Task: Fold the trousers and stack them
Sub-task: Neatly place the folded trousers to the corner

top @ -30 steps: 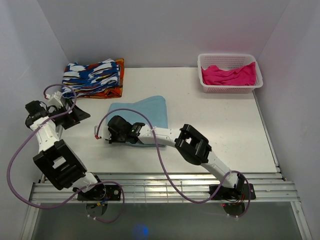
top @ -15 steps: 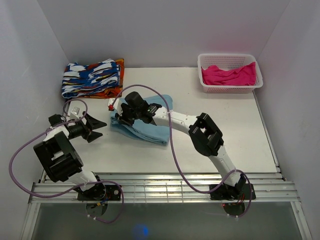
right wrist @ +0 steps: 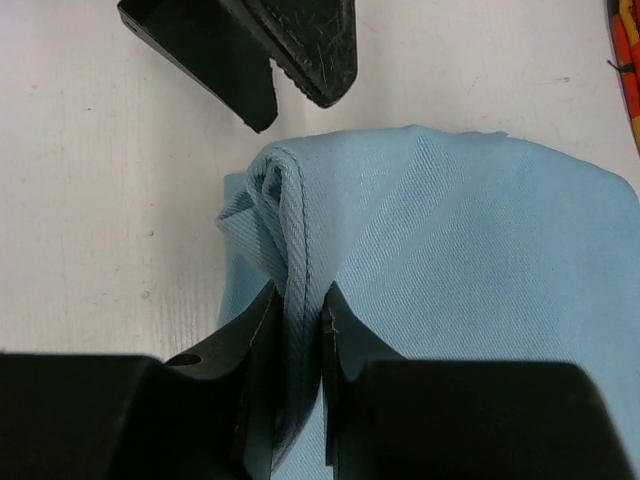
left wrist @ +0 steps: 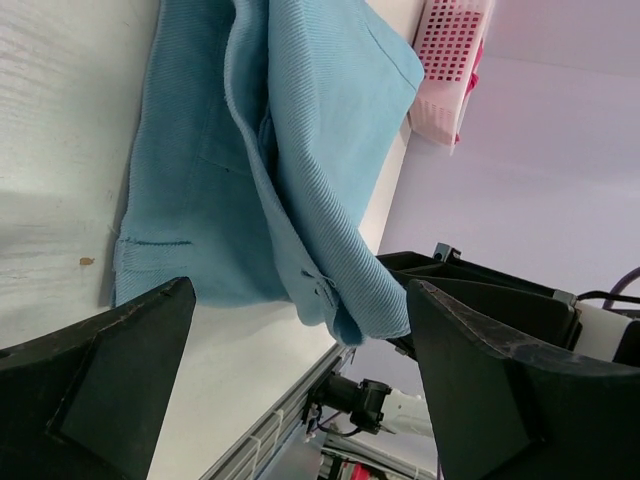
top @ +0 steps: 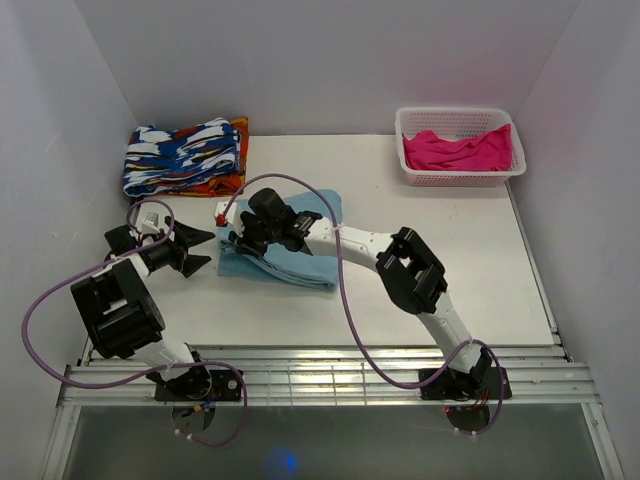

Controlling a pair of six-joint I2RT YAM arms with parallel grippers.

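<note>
The light-blue trousers [top: 300,262] lie folded in a thick pad left of the table's middle. My right gripper [top: 240,240] hovers over their left end and is shut on a seamed fold of cloth, which shows pinched and raised between the jaws in the right wrist view [right wrist: 298,300]. The rest of the trousers [right wrist: 450,260] spreads flat to the right there. My left gripper [top: 207,250] is open, just left of the trousers, pointing at them with nothing between its fingers [left wrist: 300,290]. In the left wrist view the lifted trousers edge [left wrist: 330,200] droops ahead of it.
A folded blue-white-orange patterned cloth [top: 185,158] lies at the back left. At the back right stands a white basket [top: 413,178] holding a pink garment [top: 458,150]. A metal rail [top: 320,375] runs along the near edge, and white walls enclose the table.
My right gripper has carried the trousers' edge up from the near side and slightly toward the back. The left arm swung in from the far left to face the trousers' left edge.
</note>
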